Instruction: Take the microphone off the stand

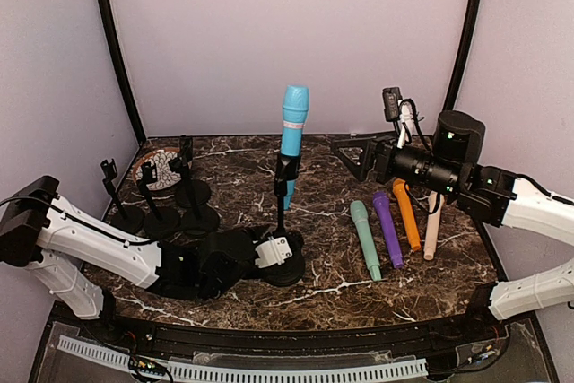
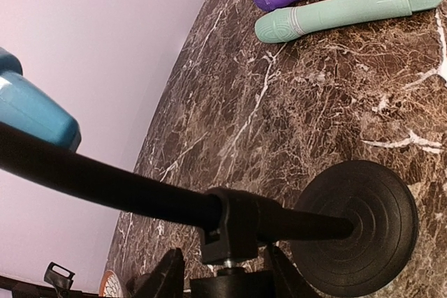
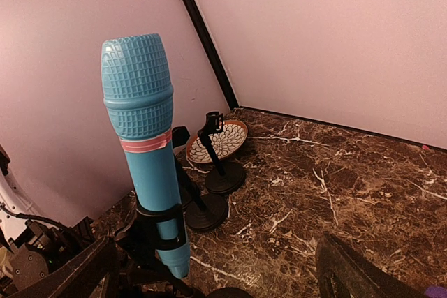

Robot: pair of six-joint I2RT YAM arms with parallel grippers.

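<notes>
Blue microphone [image 1: 293, 123]: upright, clipped in black stand [image 1: 281, 213]. Left gripper [image 1: 277, 252]: jaws narrow, astride stand pole (grip cannot be told). Right gripper [image 3: 216, 266]: jaws wide, empty.

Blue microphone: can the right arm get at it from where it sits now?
Probably yes. The right gripper is open and faces the blue microphone, upright in the stand's clip, with nothing between them in the right wrist view.

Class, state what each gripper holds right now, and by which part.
Right gripper: open, nothing held. Left gripper: it straddles the stand pole just above the base, but whether it grips cannot be told. The blue microphone sits in its clip.
</notes>
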